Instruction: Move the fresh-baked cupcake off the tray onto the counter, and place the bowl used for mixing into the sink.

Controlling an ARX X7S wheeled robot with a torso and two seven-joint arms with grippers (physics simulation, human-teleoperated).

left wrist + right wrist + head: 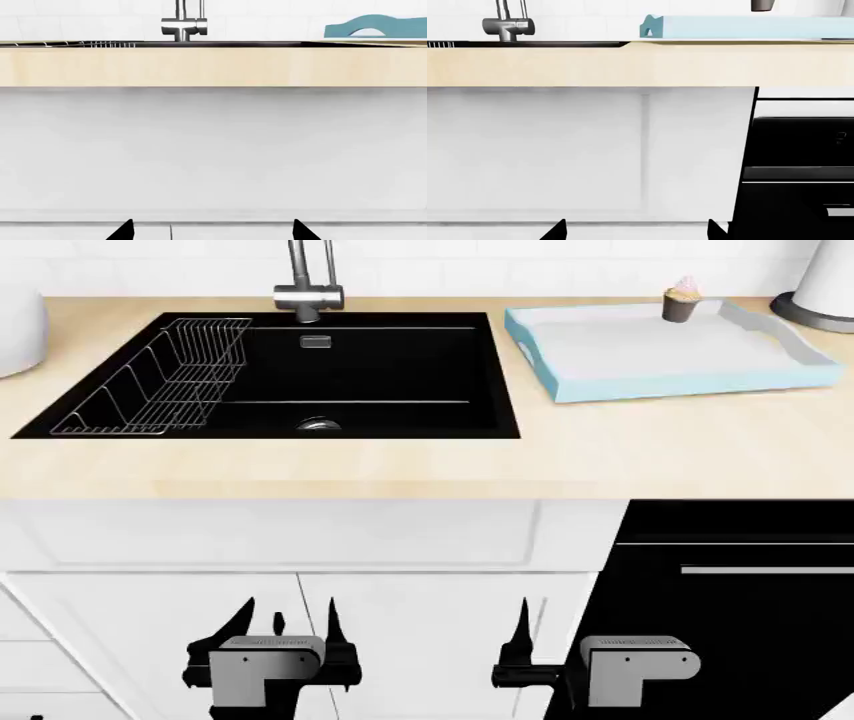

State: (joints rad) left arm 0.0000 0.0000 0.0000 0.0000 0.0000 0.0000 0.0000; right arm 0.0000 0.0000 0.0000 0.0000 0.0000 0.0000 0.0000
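At the far left edge of the head view, a curved white shape sits on the counter, cut off by the frame; it may be the bowl, but too little shows to tell. Right of it, the black sink fills the upper left and centre, with a wire rack in its left part, a round steel drain near its front wall and a steel tap rising behind it.

Further right, the tray lies on the counter just beside the sink, blue rim around a white floor. The cupcake stands upright inside it, near the back rim. At the upper right corner a white roll on a grey base stands behind the tray.

Below the counter edge run white cabinet doors, then a black oven front at the lower right.

Along the bottom, the left gripper hangs in front of the cabinets, fingers spread and holding nothing. To its right the right gripper is likewise parted and bare; its wrist view shows both fingertips wide apart before the cabinet. Both grippers are well apart from the tray and the sink.
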